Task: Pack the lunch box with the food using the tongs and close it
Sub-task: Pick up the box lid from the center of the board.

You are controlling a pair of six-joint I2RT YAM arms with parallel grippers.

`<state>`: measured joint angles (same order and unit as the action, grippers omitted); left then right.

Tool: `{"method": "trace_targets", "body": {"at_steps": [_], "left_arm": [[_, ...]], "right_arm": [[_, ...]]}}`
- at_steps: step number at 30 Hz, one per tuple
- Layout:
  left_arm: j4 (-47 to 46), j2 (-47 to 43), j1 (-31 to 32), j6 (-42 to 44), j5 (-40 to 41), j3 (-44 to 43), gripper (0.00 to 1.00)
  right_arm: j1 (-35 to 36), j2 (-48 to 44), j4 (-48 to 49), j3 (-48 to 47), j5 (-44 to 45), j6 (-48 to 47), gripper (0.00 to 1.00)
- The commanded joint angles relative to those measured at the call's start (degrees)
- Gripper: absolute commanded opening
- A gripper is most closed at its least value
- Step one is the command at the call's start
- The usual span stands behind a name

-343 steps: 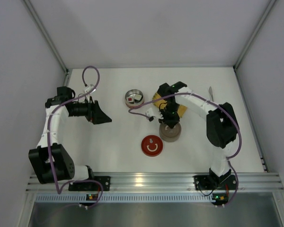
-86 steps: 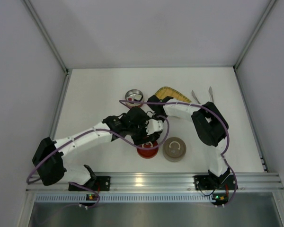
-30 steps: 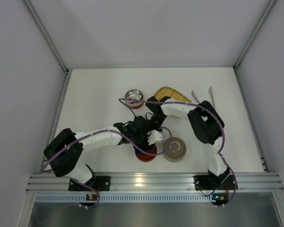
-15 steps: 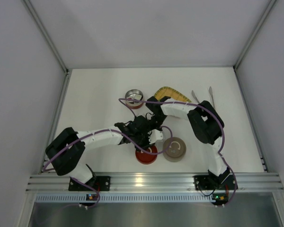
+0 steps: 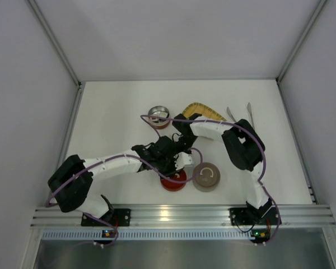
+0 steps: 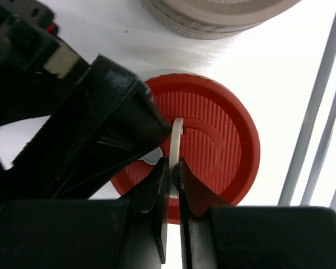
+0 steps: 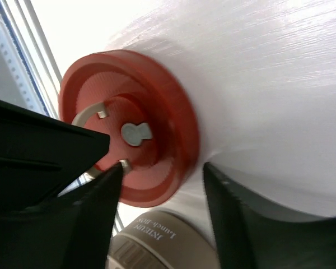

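Observation:
The red round lid (image 6: pixel 213 140) lies flat on the table just left of the beige lunch box (image 5: pixel 206 176). My left gripper (image 6: pixel 171 168) is shut on the lid's thin pale metal handle ring (image 6: pixel 176 131). My right gripper (image 7: pixel 163 171) stands open over the lid (image 7: pixel 151 112), one finger on each side of its rim. In the top view both grippers, left (image 5: pixel 169 168) and right (image 5: pixel 182 164), crowd over the lid (image 5: pixel 176 182). Small pieces of food (image 5: pixel 158 116) sit in a steel tin behind. The silvery tongs (image 5: pixel 249 111) lie at the back right.
A yellow woven tray (image 5: pixel 204 109) lies behind the right arm. The two slim metal arms of the tongs lie spread apart. The lunch box (image 7: pixel 157 246) stands close beside the lid. The aluminium rail (image 5: pixel 179 213) runs along the near edge.
My left gripper has closed onto the lid's handle ring. My right gripper has opened and let go of the lid. The lid has barely shifted.

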<state>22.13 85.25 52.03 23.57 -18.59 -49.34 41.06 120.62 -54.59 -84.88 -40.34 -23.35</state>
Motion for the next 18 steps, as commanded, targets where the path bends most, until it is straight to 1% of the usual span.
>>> {"method": "trace_targets", "body": {"at_steps": [1, 2, 3, 5, 6, 10, 14, 17, 18], "left_arm": [[1.33, -4.56, 0.35, -0.55, 0.31, -0.14, 0.00], [1.77, -5.18, 0.53, -0.55, 0.40, 0.12, 0.00], [2.30, -6.58, 0.53, -0.46, 0.40, 0.38, 0.00], [3.62, -7.99, 0.62, -0.46, 0.92, 0.82, 0.00], [3.97, -9.48, 0.62, -0.54, 1.10, 1.00, 0.00], [7.30, -13.26, 0.62, -0.19, 0.49, 1.88, 0.00], [10.81, -16.78, 0.35, 0.24, 1.62, 1.71, 0.00], [13.10, -18.19, -1.66, -0.37, 1.10, 1.18, 0.00], [13.55, -18.45, -3.32, -1.33, 1.62, 0.66, 0.00]], "right_arm": [[-1.50, 1.64, 2.12, -1.51, 3.16, -1.08, 0.64], [-2.03, 1.12, 2.12, -1.78, 2.46, -0.64, 0.70], [-2.56, 0.94, 2.03, -2.56, 2.20, -0.55, 0.82], [-3.96, -0.29, 1.68, -3.36, 1.41, -0.20, 0.95], [-4.40, -0.82, 1.76, -4.06, 1.05, 0.06, 1.00], [-8.09, -3.45, 1.24, -7.22, -0.53, 1.73, 0.99], [-11.70, -7.14, 0.80, -10.39, -2.90, 3.48, 1.00], [-14.25, -11.01, 0.80, -11.18, -5.01, 5.07, 0.99], [-14.77, -11.97, 0.97, -11.10, -5.28, 5.51, 0.99]]}}
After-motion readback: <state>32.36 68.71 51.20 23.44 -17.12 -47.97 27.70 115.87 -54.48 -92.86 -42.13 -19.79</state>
